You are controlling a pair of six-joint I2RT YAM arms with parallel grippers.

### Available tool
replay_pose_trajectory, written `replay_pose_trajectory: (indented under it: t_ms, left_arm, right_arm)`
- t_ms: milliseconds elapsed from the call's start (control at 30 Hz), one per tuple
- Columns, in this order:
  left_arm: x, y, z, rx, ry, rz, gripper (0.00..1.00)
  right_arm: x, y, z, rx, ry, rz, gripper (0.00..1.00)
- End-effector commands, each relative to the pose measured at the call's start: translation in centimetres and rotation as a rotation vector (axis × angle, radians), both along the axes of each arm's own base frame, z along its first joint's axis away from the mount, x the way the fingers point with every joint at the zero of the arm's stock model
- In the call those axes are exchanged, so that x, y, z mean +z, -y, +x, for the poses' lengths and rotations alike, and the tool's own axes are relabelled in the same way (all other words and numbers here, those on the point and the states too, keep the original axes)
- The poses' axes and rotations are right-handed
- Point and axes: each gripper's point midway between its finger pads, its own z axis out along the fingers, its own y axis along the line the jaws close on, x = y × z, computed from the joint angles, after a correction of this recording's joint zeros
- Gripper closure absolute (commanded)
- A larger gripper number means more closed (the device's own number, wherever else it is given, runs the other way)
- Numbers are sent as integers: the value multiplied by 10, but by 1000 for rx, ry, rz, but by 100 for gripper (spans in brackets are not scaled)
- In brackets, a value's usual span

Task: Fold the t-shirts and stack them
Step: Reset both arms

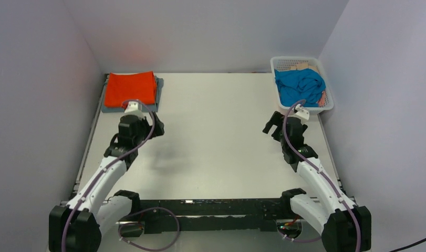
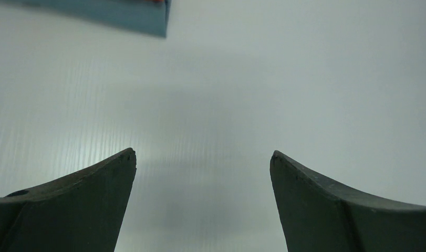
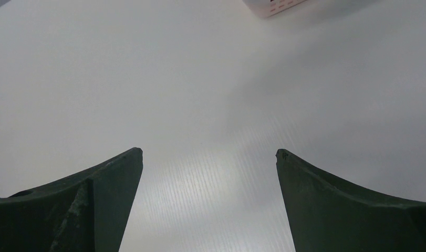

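Top external view, far-left corner of the white table (image 1: 216, 105): the orange t-shirt (image 1: 130, 88) lies folded flat, squarely on top of the folded grey-blue t-shirt (image 1: 112, 109), which shows only as a narrow border at the near and right edges. Both are stacked against the back-left of the work surface.

Just in front of that stack, the left gripper (image 2: 201, 153) is above bare table. Left wrist view confirms its jaws are spread wide with nothing between them; a corner of the grey-blue t-shirt sits at the top edge of that view, apart from the fingers.

Right of centre, the right gripper (image 3: 209, 151) is also above bare table, jaws equally wide apart and holding nothing. A corner of the white lattice basket (image 1: 276, 64) appears at the top of the right wrist view.

Far-right corner: the basket holds the turquoise t-shirt (image 1: 299, 85), unfolded and bunched in a heap, filling most of the interior.
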Motion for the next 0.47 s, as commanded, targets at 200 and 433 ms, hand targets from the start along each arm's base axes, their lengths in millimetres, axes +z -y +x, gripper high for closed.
replay_pose_trajectory:
  t_ms: [200, 433]
  left_arm:
    - [17, -18, -30, 97, 142, -23, 1]
    - [20, -23, -34, 106, 155, -7, 0]
  right_arm:
    - [17, 6, -1, -37, 107, 21, 0]
    - [26, 8, -3, -46, 151, 29, 0]
